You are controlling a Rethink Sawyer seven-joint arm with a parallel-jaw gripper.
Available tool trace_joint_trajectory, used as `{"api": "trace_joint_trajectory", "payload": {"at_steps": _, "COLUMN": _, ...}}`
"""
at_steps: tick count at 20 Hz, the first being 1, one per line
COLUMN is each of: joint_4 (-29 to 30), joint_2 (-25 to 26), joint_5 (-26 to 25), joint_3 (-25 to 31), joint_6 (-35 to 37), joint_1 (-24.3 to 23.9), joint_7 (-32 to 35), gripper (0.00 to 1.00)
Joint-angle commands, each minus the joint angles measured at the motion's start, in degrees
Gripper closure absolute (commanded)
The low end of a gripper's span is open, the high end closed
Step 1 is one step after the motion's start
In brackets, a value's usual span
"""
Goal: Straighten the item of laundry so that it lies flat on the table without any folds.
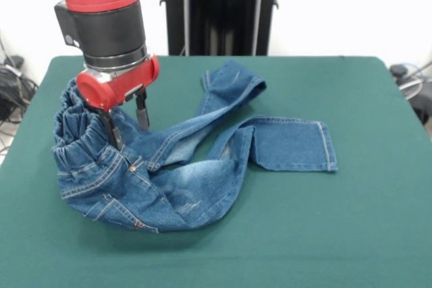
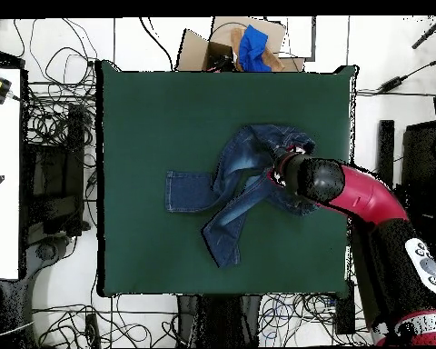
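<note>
The item of laundry (image 1: 182, 180), a small pair of blue denim jeans, lies crumpled left of centre on the green table (image 1: 351, 234). Its elastic waistband (image 1: 71, 123) is bunched up and stands raised at the left. One leg runs right and is folded over near its hem (image 1: 297, 146); the other leg (image 1: 233, 82) angles toward the far side. My gripper (image 1: 127, 126) hangs just over the waistband area, open, with its left fingertip (image 1: 113, 138) touching the denim. In the overhead view the arm's wrist (image 2: 303, 177) covers the gripper, and the jeans (image 2: 231, 182) spread left of it on the table (image 2: 149, 100).
A cardboard box holding blue cloth (image 2: 251, 45) sits beyond one table edge in the overhead view. Cables (image 2: 49, 136) lie on the floor around the table, beside a white desk (image 2: 2, 182). Bare green cloth surrounds the jeans on all sides.
</note>
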Motion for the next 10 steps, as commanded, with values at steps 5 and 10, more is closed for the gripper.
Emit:
{"api": "trace_joint_trajectory", "payload": {"at_steps": 5, "joint_4": 1.45, "joint_2": 0.95, "joint_5": -0.94, "joint_3": 1.97, "joint_6": 0.18, "joint_1": -0.05, "joint_7": 8.53, "gripper": 0.00}}
{"api": "trace_joint_trajectory", "payload": {"at_steps": 10, "joint_4": -0.78, "joint_2": 5.44, "joint_5": -2.44, "joint_3": 4.01, "joint_6": -3.91, "joint_1": -2.23, "joint_7": 6.03, "gripper": 0.00}}
